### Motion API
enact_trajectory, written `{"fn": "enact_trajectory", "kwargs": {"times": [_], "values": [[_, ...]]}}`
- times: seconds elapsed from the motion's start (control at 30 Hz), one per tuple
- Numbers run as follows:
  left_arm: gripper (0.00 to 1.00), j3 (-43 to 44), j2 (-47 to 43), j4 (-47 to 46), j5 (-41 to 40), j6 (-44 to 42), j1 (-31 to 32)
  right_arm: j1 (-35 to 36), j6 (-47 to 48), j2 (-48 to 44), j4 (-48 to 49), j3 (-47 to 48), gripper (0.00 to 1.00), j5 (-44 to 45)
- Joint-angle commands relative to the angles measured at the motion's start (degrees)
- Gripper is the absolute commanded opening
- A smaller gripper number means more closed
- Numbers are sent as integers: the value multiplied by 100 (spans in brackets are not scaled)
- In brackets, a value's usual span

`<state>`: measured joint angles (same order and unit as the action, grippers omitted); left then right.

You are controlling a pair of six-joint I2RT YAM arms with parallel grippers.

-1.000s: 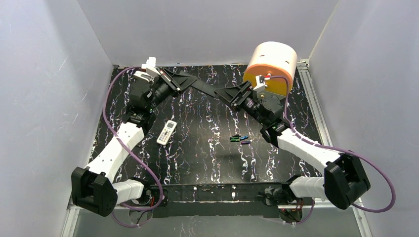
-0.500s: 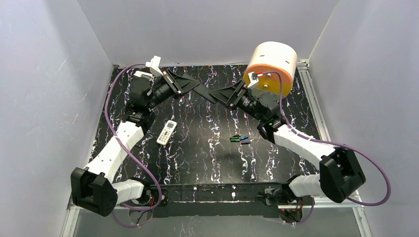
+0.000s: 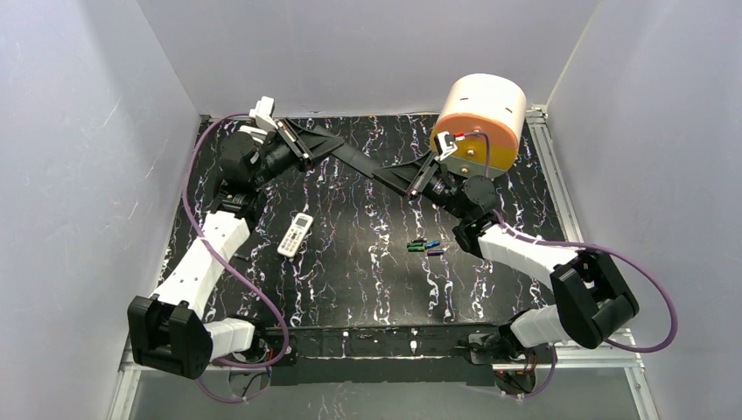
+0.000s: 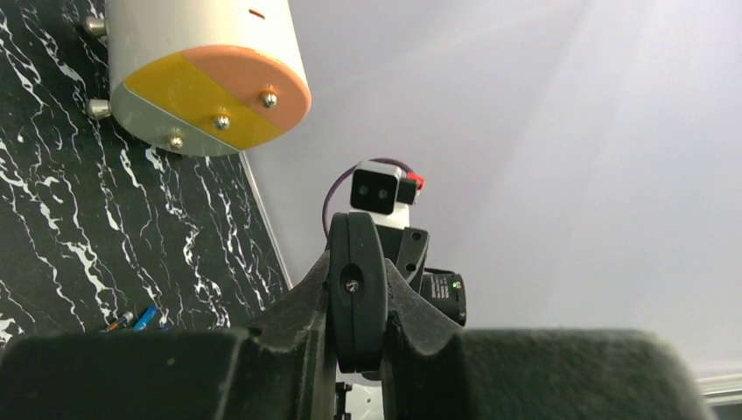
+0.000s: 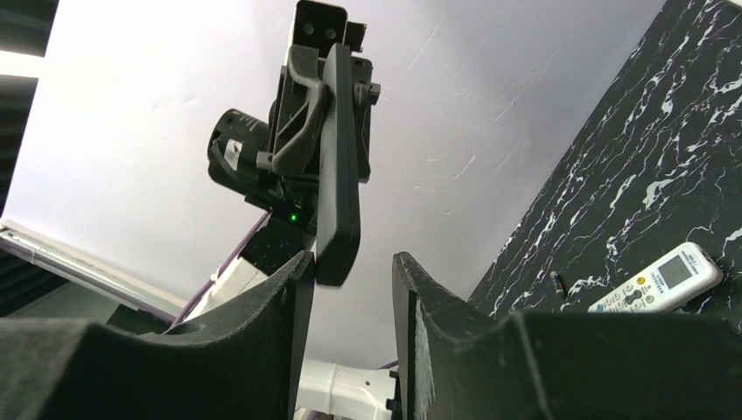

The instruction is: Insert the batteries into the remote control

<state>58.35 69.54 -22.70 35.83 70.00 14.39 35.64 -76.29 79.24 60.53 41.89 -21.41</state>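
1 remote control (image 3: 296, 234), approx 4 batteries (image 3: 424, 246), 1 black strip (image 3: 363, 164).

Robot lab test cell; plain white walls (image 3: 87, 175) enclosing black marbled tabletop (image 3: 367, 262)

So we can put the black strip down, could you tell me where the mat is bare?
Bare mat lies between the remote and the batteries, and across the wide band nearer than both. The far end is crowded on the right by the drum.
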Motion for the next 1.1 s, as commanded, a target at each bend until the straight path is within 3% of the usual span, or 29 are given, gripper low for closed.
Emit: {"fn": "enact_trajectory", "kwargs": {"times": [0.0,0.13,0.27,0.43,0.57,0.7,0.93,1.07], "values": [[0,240,-271,-527,-78,323,-181,-23,78,50,810,-156,44,-307],[0,170,-155,-728,71,503,-182,-24,-14,163,1159,-57,44,-323],[0,0,-177,-765,126,440,-187,-19,-240,262,1776,192,79,-380],[0,-13,-163,-769,310,454,-186,3,-273,412,1419,706,85,-429],[0,-39,-212,-770,475,412,-184,86,-378,695,902,1312,78,-560],[0,-78,-277,-838,497,345,-191,190,-370,895,461,1650,63,-618],[0,5,-283,-1093,395,371,-191,259,-535,966,615,1447,28,-584],[0,15,-306,-1286,248,505,-249,251,-535,970,966,1177,16,-612]]}}
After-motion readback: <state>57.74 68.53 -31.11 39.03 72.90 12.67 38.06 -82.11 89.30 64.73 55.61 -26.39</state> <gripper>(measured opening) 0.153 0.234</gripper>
